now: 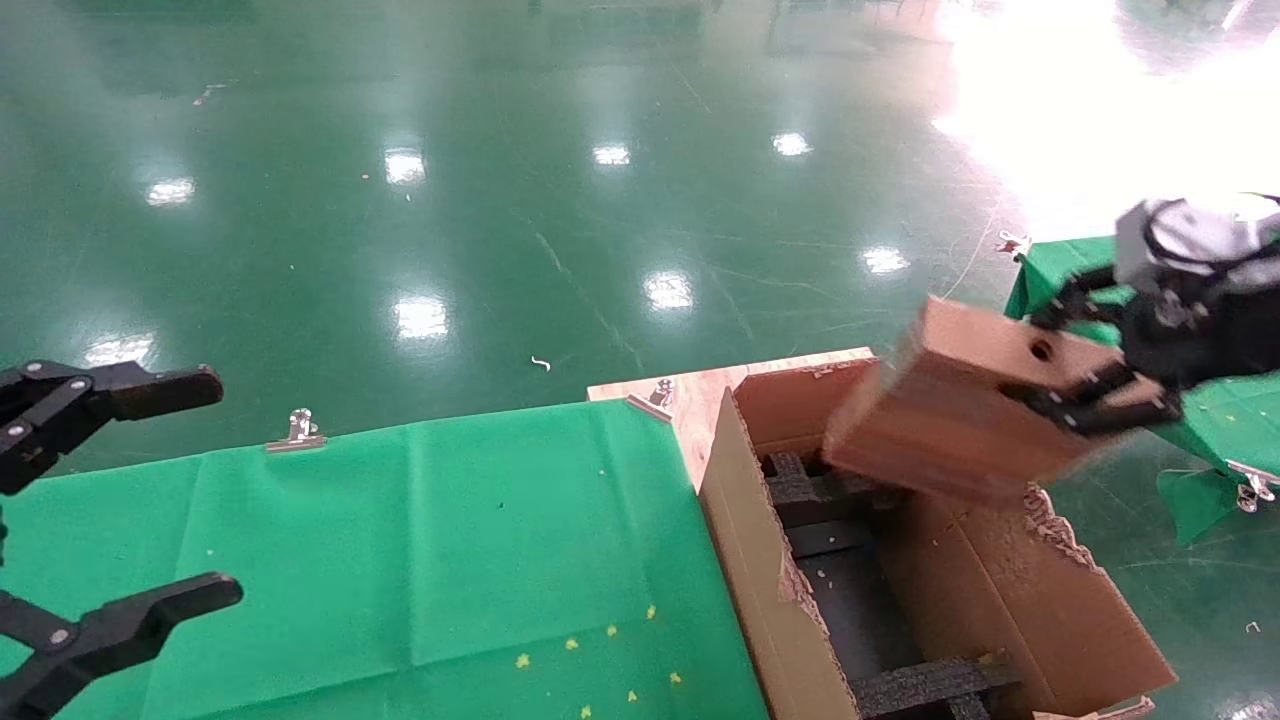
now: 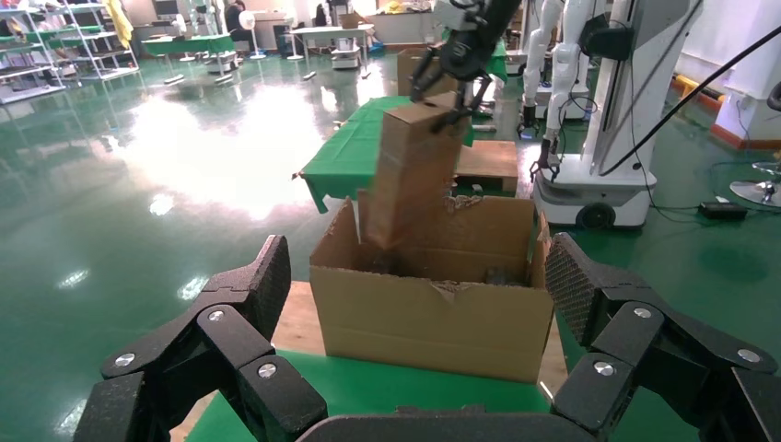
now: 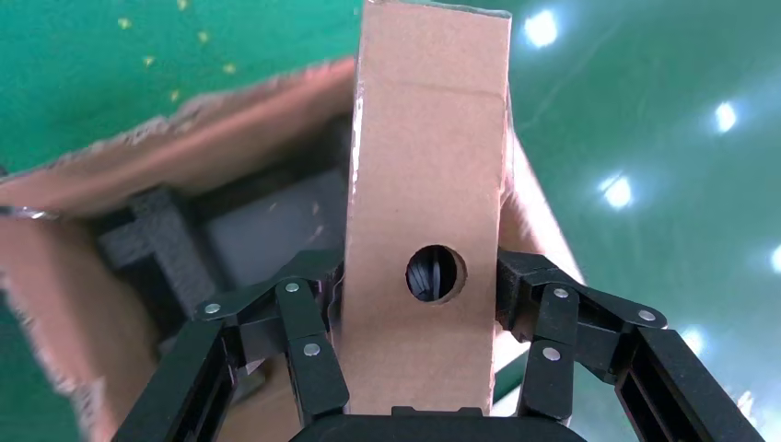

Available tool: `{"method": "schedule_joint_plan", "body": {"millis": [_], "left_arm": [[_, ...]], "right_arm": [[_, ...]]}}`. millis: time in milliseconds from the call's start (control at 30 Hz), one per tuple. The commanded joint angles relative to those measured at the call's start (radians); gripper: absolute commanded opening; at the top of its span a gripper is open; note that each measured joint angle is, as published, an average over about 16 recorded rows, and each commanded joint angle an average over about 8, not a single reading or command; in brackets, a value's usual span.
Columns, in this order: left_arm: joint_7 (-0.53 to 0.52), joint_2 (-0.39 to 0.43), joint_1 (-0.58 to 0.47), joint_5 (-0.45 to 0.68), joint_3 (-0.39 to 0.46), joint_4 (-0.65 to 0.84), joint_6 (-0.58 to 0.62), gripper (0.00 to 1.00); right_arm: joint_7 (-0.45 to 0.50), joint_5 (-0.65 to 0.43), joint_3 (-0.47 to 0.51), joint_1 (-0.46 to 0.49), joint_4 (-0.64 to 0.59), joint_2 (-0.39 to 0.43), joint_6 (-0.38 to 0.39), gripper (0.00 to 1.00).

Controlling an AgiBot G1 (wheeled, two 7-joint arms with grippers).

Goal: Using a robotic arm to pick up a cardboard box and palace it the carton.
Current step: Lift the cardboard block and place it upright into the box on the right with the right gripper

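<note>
The cardboard box (image 1: 950,410), small, flat and brown with a round hole, hangs tilted over the far end of the carton (image 1: 740,520). My right gripper (image 1: 1060,365) is shut on its upper end, one finger on each side near the hole. In the left wrist view the cardboard box (image 2: 414,166) dips behind the rim of the carton (image 2: 433,322). The right wrist view shows the box (image 3: 428,138) between my right gripper's (image 3: 424,276) fingers, above the carton (image 3: 184,147). Black foam inserts (image 1: 930,685) lie inside. My left gripper (image 1: 215,488) hovers open at the table's left, holding nothing.
A green cloth (image 1: 400,560) covers the table left of the carton, held by a metal clip (image 1: 297,430). A bare wooden corner (image 1: 690,395) shows behind the carton. A second green-covered table (image 1: 1220,410) stands at the right. White robot bases (image 2: 599,184) stand beyond.
</note>
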Motion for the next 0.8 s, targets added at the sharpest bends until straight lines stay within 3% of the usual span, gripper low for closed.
{"method": "schedule_joint_plan", "body": {"millis": [33, 333, 600, 800], "left_arm": [[0.0, 0.0, 0.0, 0.0, 0.0, 0.0, 0.0, 1.0], [0.0, 0.0, 0.0, 0.0, 0.0, 0.0, 0.0, 1.0], [0.0, 0.0, 0.0, 0.0, 0.0, 0.0, 0.0, 1.0], [0.0, 0.0, 0.0, 0.0, 0.0, 0.0, 0.0, 1.0]], "right_arm": [[0.002, 0.007, -0.042, 0.015, 0.003, 0.032, 0.0, 0.0], [0.008, 0.049, -0.123, 0.027, 0.013, 0.063, 0.001, 0.0], [0.015, 0.046, -0.112, 0.019, 0.012, 0.055, 0.01, 0.0], [0.118, 0.055, -0.128, -0.005, 0.016, 0.056, 0.057, 0.0]]}}
